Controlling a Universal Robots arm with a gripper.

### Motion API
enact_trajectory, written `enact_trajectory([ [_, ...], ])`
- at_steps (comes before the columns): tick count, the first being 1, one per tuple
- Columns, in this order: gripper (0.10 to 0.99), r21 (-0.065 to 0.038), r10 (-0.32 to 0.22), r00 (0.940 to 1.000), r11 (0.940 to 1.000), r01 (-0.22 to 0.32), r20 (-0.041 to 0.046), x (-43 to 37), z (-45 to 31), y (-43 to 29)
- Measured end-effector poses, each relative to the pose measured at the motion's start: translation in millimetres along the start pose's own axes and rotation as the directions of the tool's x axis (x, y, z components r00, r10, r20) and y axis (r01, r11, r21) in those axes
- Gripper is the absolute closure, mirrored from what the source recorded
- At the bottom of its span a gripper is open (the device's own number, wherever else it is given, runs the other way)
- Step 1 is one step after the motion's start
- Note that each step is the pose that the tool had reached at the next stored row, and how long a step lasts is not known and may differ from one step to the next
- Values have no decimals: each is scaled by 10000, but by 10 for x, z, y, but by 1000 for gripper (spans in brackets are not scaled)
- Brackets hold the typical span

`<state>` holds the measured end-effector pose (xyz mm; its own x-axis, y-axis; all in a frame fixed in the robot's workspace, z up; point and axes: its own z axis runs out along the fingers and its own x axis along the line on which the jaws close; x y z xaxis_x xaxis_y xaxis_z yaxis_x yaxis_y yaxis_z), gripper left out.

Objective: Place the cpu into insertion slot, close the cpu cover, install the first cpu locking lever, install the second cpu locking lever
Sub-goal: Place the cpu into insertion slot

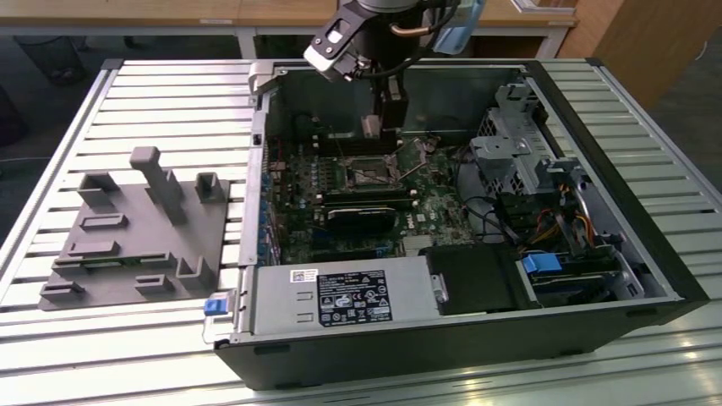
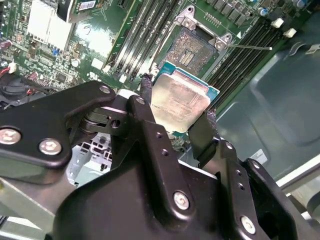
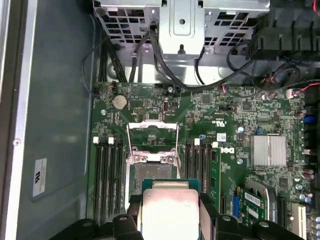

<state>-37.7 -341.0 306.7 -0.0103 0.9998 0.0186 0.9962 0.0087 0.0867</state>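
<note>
The gripper [image 2: 177, 111] has its fingers closed on the cpu [image 2: 181, 100], gripping it by two opposite edges near the open slot [image 2: 192, 47] but not yet seated. A tilted or off-centre descent could seat it crooked and damage the slot.

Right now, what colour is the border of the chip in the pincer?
Teal; the chip shows best in the second wrist view.

Pale silvery-beige cpu [image 2: 182, 105] face with teal edge, gripped in black hand [image 2: 178, 100]; insertion slot [image 2: 192, 47] dark-centred, silver-rimmed, on green circuit board [image 3: 200, 107]; computer case [image 1: 451, 347] black; table [image 1: 147, 93] beside the case pale grey, evenly striped by slats.
</note>
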Motion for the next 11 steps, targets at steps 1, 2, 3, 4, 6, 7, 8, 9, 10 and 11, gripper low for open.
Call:
enact_trajectory([
  [1,545,0,-12,10000,10000,12,-1,0,18,-1],
  [2,545,0,-18,10000,10000,18,-2,1,36,-3],
  [3,545,0,-18,10000,10000,18,-3,1,52,-4],
  [4,545,0,-18,10000,10000,18,-3,0,63,-6],
  [6,545,0,-19,10000,10000,19,-3,0,77,-7],
  [7,545,0,-19,10000,10000,19,-3,0,86,-7],
  [8,545,0,-19,10000,10000,19,-3,0,93,-8],
  [9,545,0,-19,10000,10000,19,-2,0,100,-9],
  [10,545,1,-19,10000,10000,19,-2,0,105,-9],
  [11,545,1,-19,10000,10000,19,-1,-1,107,-9],
])
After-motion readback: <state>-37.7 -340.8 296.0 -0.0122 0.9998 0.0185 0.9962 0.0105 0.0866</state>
